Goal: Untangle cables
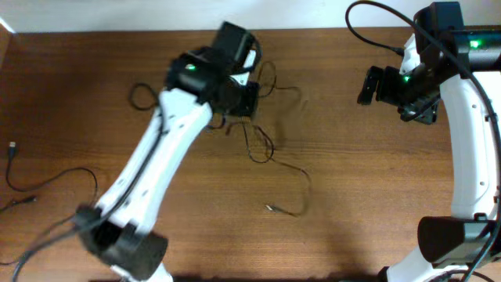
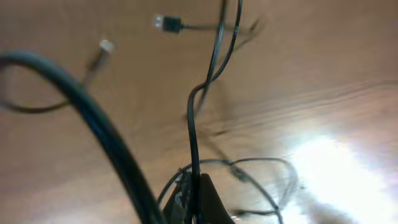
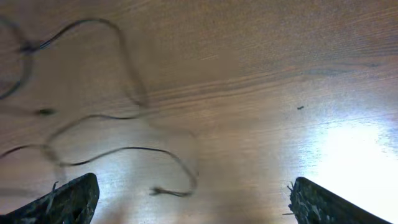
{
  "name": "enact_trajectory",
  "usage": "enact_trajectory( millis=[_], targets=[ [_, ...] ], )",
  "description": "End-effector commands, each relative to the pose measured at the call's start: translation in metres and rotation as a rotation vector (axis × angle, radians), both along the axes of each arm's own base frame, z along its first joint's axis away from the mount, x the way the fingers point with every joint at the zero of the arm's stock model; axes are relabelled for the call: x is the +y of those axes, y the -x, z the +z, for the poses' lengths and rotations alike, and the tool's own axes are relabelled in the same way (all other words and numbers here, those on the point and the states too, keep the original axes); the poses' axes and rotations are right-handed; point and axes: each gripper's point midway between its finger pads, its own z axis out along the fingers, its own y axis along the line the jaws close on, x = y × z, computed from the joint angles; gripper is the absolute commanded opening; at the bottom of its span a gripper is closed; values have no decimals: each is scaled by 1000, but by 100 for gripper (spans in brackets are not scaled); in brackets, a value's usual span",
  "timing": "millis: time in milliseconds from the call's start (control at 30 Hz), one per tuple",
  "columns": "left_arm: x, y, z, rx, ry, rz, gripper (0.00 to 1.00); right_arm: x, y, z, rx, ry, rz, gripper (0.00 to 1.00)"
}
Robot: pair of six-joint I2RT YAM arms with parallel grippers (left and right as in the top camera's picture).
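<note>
Several thin black cables lie tangled [image 1: 261, 149] at the table's middle, one loose end with a plug [image 1: 270, 207] toward the front. My left gripper [image 1: 243, 103] is over the tangle's far side. In the left wrist view its fingers [image 2: 198, 198] are shut on one thin cable [image 2: 191, 134] that runs up from them. A USB plug [image 2: 166, 23] and a small plug [image 2: 106, 46] lie beyond. My right gripper [image 1: 368, 84] hovers at the far right, open and empty [image 3: 193, 205]. Below it lies a thin cable with a plug end [image 3: 158, 191].
A separate thin cable [image 1: 55, 178] with a USB plug [image 1: 12, 147] lies at the left edge of the wooden table [image 1: 368, 180]. A cable loop [image 1: 141, 95] shows left of my left arm. The arm's thick black cable [image 2: 93, 118] crosses the left wrist view.
</note>
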Motion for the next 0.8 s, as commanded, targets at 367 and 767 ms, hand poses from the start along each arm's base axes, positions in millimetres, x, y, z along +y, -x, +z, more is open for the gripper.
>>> enact_trajectory(
  millis=[367, 767],
  targets=[
    [-34, 48, 127, -235, 292, -307, 0, 98, -16, 20, -120, -302, 271, 99],
    [-7, 77, 288, -628, 558, -274, 0, 136, -49, -17, -84, -368, 301, 96]
  ],
)
